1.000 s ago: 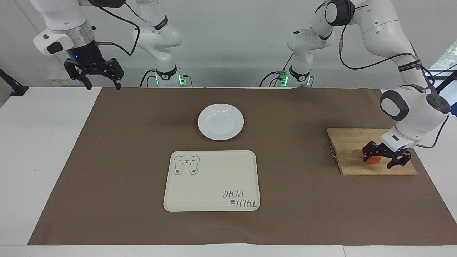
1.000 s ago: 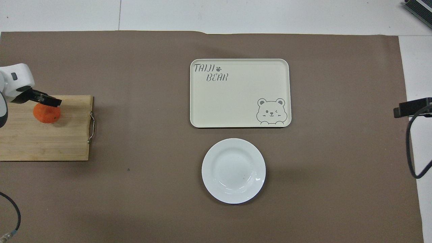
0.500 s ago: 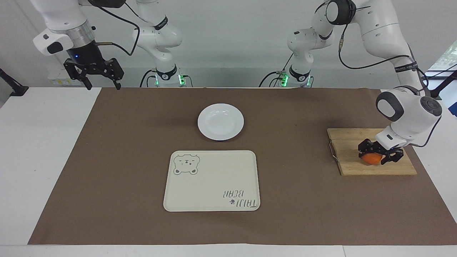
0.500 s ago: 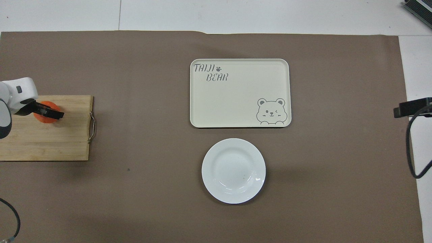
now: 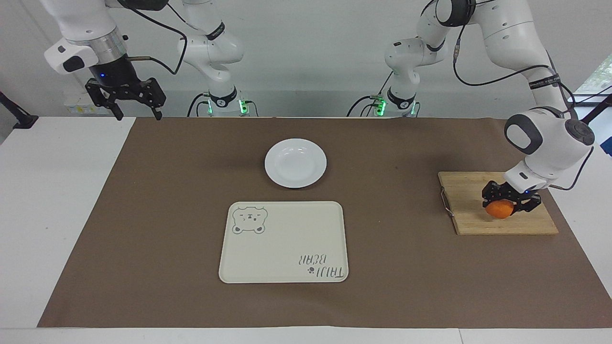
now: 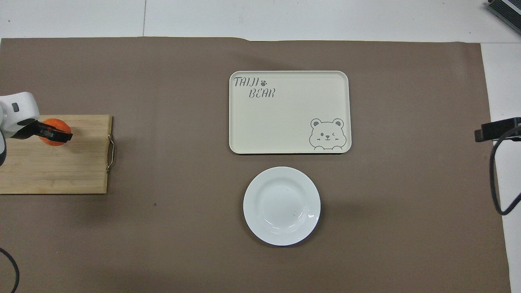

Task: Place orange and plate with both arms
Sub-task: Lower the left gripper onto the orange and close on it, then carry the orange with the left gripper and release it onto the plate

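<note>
The small orange (image 5: 498, 210) is on the wooden cutting board (image 5: 466, 200) at the left arm's end of the table. My left gripper (image 5: 508, 204) comes down on it almost straight and is shut on the orange (image 6: 55, 124), a black finger (image 6: 61, 135) crossing it in the overhead view. The white plate (image 5: 295, 163) lies bare on the brown mat, midway between the arms' ends and nearer to the robots than the tray; it is also in the overhead view (image 6: 281, 206). My right gripper (image 5: 137, 116) waits open and high over the middle of the mat's side at its own end.
A cream tray with a bear drawing (image 5: 283, 242) lies just past the plate, farther from the robots. The cutting board (image 6: 61, 171) has a metal handle on the side toward the plate. A brown mat (image 5: 143, 215) covers most of the white table.
The left gripper slid over the orange and closed on it, its wrist shifting slightly toward the robots. The right arm, the plate and the tray stayed put.
</note>
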Robot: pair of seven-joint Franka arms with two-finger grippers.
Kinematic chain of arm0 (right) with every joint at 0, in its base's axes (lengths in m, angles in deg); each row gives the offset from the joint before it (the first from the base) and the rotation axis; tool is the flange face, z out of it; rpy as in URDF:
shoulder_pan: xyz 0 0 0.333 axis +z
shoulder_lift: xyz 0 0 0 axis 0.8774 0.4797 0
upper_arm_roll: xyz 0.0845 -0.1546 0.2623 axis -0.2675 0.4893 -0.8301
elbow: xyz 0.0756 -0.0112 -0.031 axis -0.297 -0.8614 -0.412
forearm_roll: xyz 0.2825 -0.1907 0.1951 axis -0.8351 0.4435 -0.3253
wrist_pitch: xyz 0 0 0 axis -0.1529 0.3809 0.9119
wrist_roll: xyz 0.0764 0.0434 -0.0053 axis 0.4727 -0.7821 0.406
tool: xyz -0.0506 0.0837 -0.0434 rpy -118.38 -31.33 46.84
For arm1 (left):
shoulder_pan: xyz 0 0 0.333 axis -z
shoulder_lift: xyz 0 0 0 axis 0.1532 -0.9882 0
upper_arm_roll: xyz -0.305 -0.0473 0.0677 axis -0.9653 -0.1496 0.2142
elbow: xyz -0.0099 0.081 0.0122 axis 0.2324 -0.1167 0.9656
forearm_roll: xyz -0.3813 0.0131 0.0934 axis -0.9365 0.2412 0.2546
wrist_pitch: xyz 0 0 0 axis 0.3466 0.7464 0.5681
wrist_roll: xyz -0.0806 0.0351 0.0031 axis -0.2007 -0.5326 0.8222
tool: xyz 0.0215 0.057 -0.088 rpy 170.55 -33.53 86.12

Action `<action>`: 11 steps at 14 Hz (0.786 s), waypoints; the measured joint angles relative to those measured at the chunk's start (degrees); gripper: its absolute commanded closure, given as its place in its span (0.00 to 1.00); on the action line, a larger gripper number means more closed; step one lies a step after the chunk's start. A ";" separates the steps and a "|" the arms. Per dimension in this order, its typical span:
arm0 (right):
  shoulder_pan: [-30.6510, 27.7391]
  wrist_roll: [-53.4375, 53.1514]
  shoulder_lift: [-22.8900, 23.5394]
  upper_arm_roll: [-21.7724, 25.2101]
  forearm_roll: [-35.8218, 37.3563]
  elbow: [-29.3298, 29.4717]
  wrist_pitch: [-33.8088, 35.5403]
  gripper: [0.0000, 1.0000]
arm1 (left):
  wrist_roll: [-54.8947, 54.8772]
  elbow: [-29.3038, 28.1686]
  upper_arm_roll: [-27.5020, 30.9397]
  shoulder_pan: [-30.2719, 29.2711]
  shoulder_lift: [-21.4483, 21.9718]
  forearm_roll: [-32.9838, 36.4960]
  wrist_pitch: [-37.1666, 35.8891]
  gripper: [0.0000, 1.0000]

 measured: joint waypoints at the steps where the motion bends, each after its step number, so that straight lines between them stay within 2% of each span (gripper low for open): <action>1: 0.00 0.00 0.00 0.00 0.00 0.00 0.00 0.00 | 0.00 0.00 -0.25 1.83 1.28 -0.01 -0.61 1.00; 4: 0.00 0.00 0.00 0.00 0.00 0.00 0.00 0.00 | 3.03 -0.06 -0.71 10.09 3.64 -0.16 -2.79 1.00; 11: 0.00 0.00 0.00 0.00 0.00 0.00 0.00 0.00 | 25.73 -0.11 -1.26 35.52 3.86 -0.23 -2.68 1.00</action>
